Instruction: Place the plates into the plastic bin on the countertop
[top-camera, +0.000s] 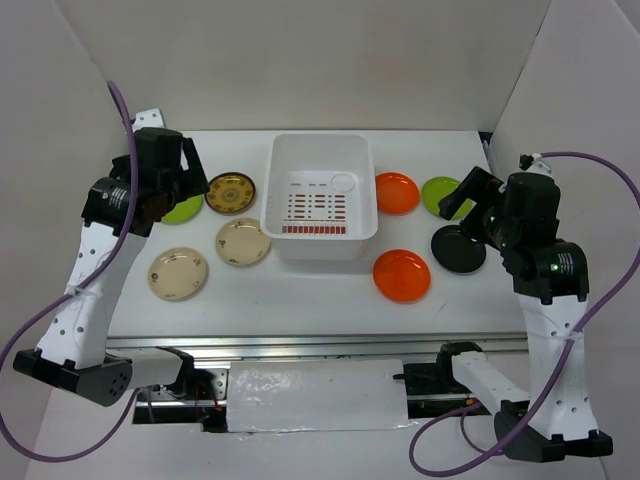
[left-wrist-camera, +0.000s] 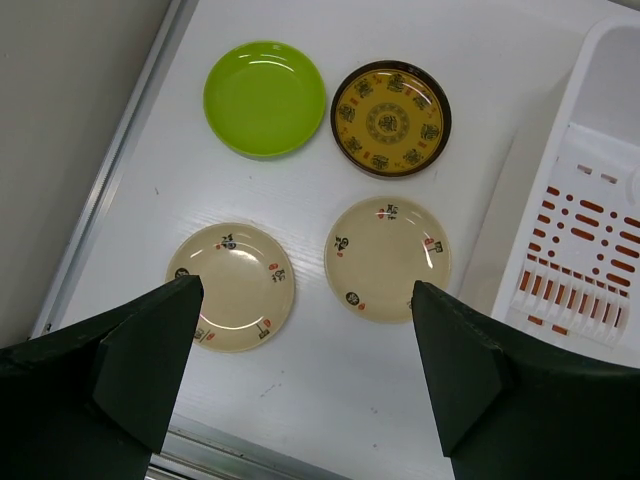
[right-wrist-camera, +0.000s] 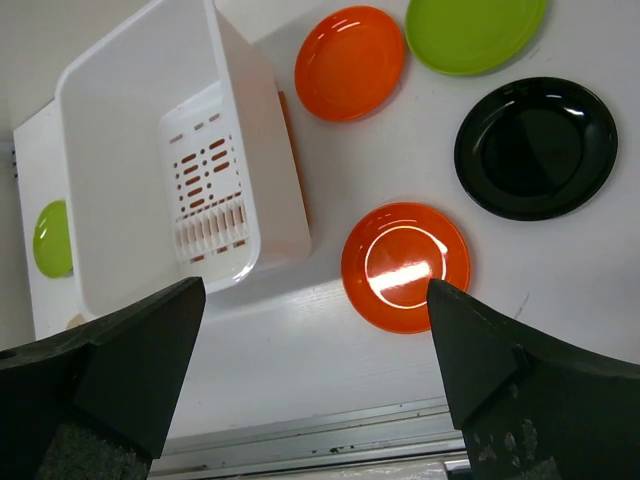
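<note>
The white plastic bin (top-camera: 272, 190) stands empty at the middle back of the countertop (top-camera: 300, 300). Left of it lie a lime green plate (left-wrist-camera: 264, 97), a brown-and-gold plate (left-wrist-camera: 391, 118) and two cream plates (left-wrist-camera: 231, 285) (left-wrist-camera: 387, 257). Right of it lie two orange plates (right-wrist-camera: 350, 62) (right-wrist-camera: 405, 267), a lime green plate (right-wrist-camera: 475, 30) and a black plate (right-wrist-camera: 536, 147). My left gripper (left-wrist-camera: 308, 292) is open and empty, high above the cream plates. My right gripper (right-wrist-camera: 315, 292) is open and empty, high above the near orange plate and the bin's (right-wrist-camera: 265, 150) right side.
A metal rail (top-camera: 320, 345) runs along the countertop's front edge. White walls close in the back and both sides. Purple cables loop from both arms. The bin's side wall (left-wrist-camera: 530, 200) shows at the right of the left wrist view.
</note>
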